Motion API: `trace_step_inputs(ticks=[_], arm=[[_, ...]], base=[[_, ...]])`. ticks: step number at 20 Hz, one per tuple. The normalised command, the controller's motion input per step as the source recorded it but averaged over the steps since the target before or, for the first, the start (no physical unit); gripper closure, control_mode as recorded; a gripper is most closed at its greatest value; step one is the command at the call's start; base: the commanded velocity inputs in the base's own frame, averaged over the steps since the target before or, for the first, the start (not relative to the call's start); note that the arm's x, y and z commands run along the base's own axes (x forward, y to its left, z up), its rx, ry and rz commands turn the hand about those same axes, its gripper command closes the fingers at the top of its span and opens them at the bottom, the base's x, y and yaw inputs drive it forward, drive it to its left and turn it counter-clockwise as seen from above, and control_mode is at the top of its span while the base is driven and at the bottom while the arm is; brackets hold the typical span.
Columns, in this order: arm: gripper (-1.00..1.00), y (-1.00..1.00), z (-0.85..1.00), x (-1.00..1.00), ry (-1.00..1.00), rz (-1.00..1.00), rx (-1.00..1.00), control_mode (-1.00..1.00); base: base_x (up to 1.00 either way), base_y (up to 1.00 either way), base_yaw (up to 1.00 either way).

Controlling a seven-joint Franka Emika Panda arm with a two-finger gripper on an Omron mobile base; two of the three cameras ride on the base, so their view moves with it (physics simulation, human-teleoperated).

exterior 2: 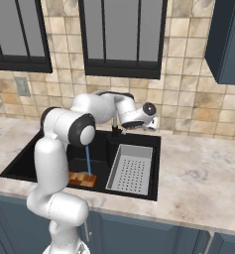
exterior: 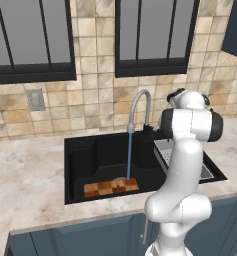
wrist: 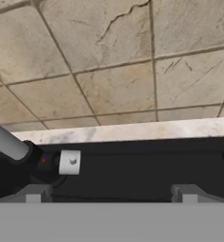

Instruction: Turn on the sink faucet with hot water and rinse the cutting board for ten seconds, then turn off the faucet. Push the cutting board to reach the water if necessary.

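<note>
Now, taking the sink (exterior: 80, 150) as the landmark and reading left to right: one grey wall outlet (exterior: 35, 99) sits on the tiled wall above and to the left of it, and two dark-framed windows hang above it. The black basin is sunk into a pale marble counter (exterior: 25, 185), which has broad bare stretches on both sides of the sink.

Inside the sink there is one cutting board (exterior: 111, 187), checkered tan and brown, lying flat on the floor near the front wall, with bare black floor to its left and behind it. One thin blue stream of water (exterior: 129, 155) falls straight from the spout and lands at the board's rear edge. One sink faucet (exterior: 140, 107) arches up from the back rim, just right of the stream.

Further right, one grey perforated drainer tray (exterior 2: 131, 171) fills the sink's right-hand part, its long side next to the board's compartment.

The gripper (wrist: 111, 196) hangs at the sink's back rim beside the faucet base, its two fingertips standing wide apart with nothing between them. In the hand view, the small pale lever handle (wrist: 69, 162) juts from the dark base, just above and beside the left fingertip (wrist: 33, 194); whether they touch cannot be told.

Blue cabinet fronts (exterior: 90, 237) run below the counter, and one dark wall cabinet (exterior 2: 228, 39) hangs above the counter to the sink's right.
</note>
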Motion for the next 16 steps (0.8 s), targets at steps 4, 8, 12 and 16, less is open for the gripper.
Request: trace_step_inputs(ticks=[4,8,12,16], arm=[[-1.00,0.00,-0.29,0.00,0.00,0.00,0.00,-1.00],[-1.00,0.00,-0.27,0.00,0.00,0.00,0.00,-1.00],[-1.00,0.00,-0.22,0.00,0.00,0.00,0.00,-1.00],[-1.00,0.00,-0.14,0.00,0.00,0.00,0.00,-1.00]], base=[[0.00,0.00,0.00],[0.00,0.00,0.00],[0.00,0.00,0.00],[0.00,0.00,0.00]])
